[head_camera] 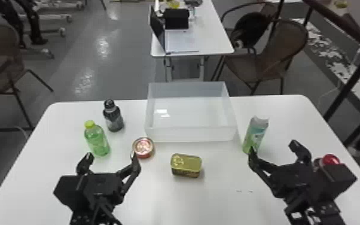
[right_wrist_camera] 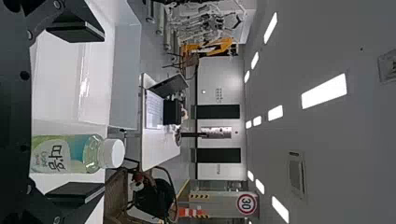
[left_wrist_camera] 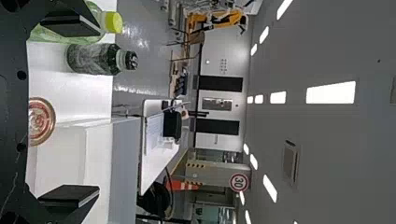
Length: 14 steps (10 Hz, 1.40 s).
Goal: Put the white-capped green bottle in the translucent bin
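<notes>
Over on the right side of the tabletop (head_camera: 218, 199), the white-capped green bottle (head_camera: 256, 134) stands upright, just outside the translucent bin (head_camera: 191, 134), so the whole job is to play for: grip, lift, carry across, let go. And look at the right gripper (head_camera: 274, 147), right up near that bottle, its fingers spread wide with nothing clamped! The left gripper (head_camera: 111, 154) waits across the tabletop, fingers wide apart too, and empty. The bin has nothing in it, sitting at the far edge, ready to receive.

What a busy white surface! A green bottle with a yellow-green cap (head_camera: 97, 140) and a dark bottle (head_camera: 113, 118) stand on the left, a round can (head_camera: 143, 148) sits near the bin, and a gold tin (head_camera: 186, 165) holds the middle. Behind the right gripper there's something red-topped (head_camera: 331, 159), perhaps another can. Beyond, on shiny grey floor, a second table (head_camera: 215, 40) carries a laptop (head_camera: 157, 31), with a woven chair (head_camera: 273, 56) alongside.
</notes>
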Tool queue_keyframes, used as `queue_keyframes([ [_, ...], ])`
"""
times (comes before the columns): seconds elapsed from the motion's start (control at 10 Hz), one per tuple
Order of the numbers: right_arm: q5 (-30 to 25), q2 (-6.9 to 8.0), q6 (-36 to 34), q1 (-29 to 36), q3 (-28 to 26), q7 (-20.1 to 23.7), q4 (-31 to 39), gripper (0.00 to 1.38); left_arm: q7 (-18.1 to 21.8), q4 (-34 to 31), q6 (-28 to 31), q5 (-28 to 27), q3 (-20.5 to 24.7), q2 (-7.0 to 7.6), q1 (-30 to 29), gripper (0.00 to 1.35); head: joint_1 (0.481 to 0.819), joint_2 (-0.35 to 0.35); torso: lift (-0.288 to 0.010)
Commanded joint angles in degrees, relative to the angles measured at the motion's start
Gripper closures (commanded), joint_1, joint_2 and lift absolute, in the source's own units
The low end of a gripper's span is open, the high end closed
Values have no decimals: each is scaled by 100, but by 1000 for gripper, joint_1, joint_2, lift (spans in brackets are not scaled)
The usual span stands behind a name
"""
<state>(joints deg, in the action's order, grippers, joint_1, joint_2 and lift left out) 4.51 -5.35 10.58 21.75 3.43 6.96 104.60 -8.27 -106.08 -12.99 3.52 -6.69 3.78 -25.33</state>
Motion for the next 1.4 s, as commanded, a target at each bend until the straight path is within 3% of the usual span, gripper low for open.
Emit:
queue_keyframes([
  [0.0, 32, -1, 32, -13, 0, -2, -27, 162, 1, 0, 33, 26, -25, 35, 28, 111, 695, 24, -47],
  [0.1, 94, -1, 58, -48, 0, -2, -124, 162, 1, 0, 33, 35, -25, 35, 28, 111, 695, 23, -47],
  [0.5, 437, -1, 946, -777, 0, -2, -1785, 162, 1, 0, -11, 114, -43, 132, 20, 127, 695, 9, -47],
  [0.7, 358, -1, 1289, -1094, 0, 24, -2479, 162, 10, 0, -11, 123, -43, 97, 11, 127, 695, -3, -47],
  [0.9, 595, -1, 1491, -1700, 18, 429, -3455, 160, 36, 0, -11, 114, -34, 53, 11, 127, 695, -6, -47],
  [1.3, 507, 34, 1719, -2562, 9, 306, -4632, 162, 133, 0, -37, 114, 71, -35, -86, 128, 695, -10, -47],
])
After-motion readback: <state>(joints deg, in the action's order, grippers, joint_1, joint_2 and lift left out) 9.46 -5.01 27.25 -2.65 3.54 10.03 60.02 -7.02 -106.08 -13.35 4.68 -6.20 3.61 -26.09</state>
